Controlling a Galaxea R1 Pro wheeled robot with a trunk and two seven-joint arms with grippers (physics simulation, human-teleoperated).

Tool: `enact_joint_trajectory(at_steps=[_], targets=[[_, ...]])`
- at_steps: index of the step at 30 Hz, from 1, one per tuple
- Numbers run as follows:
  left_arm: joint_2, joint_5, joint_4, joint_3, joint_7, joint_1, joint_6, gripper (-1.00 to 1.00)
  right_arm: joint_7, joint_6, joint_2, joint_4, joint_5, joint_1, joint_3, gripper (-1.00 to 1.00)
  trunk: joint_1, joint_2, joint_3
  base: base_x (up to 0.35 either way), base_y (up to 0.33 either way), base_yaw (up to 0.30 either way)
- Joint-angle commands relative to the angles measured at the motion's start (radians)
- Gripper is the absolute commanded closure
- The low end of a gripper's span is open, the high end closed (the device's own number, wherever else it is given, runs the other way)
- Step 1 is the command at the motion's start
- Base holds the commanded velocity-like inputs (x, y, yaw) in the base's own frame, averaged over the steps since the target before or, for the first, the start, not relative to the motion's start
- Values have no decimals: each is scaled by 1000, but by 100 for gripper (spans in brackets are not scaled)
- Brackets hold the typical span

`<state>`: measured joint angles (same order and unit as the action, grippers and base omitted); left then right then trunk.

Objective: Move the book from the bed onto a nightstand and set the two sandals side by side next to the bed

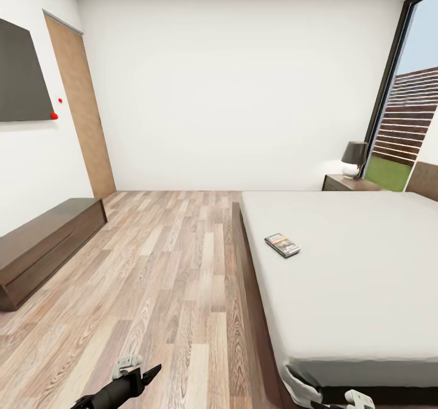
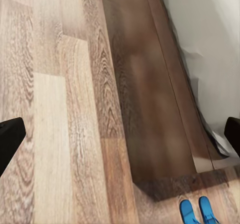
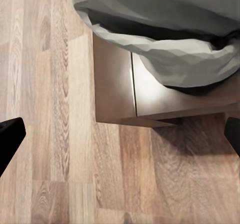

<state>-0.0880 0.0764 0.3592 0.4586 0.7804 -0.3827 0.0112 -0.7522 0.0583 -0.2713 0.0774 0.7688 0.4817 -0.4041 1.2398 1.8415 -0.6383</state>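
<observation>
The book (image 1: 282,244), dark-covered with an orange band, lies flat on the pale mattress of the bed (image 1: 359,275), close to its left side. A nightstand (image 1: 348,183) stands by the far head corner. Two blue sandals (image 2: 197,211) lie close together on the floor just past the corner of the bed's wooden frame (image 2: 155,114). My left gripper (image 1: 141,369) hangs low over the floor left of the bed, open and empty. My right gripper (image 1: 350,400) is at the bed's near corner (image 3: 150,49), open and empty.
A black-shaded lamp (image 1: 353,158) stands on the nightstand. A long low dark cabinet (image 1: 42,241) runs along the left wall under a dark screen (image 1: 21,74). A wooden door (image 1: 82,104) is at the far left, a tall window (image 1: 404,129) at the right. Plank floor (image 1: 170,263) stretches between cabinet and bed.
</observation>
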Motion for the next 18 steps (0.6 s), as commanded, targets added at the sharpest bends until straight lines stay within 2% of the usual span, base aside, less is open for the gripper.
enact_joint_trajectory(at_steps=[1, 7, 18], targets=[[1, 8, 0, 8, 6, -1, 1, -100, -5, 6, 0, 4, 6, 2, -8, -100, 0, 1, -1, 0, 0, 0], [1, 8, 0, 8, 5, -1, 2, -100, -6, 6, 1, 4, 6, 2, -9, -100, 0, 1, -1, 0, 0, 99], [1, 8, 0, 8, 5, -1, 2, -100, -4, 6, 3, 4, 5, 2, -9, -100, 0, 1, -1, 0, 0, 275]])
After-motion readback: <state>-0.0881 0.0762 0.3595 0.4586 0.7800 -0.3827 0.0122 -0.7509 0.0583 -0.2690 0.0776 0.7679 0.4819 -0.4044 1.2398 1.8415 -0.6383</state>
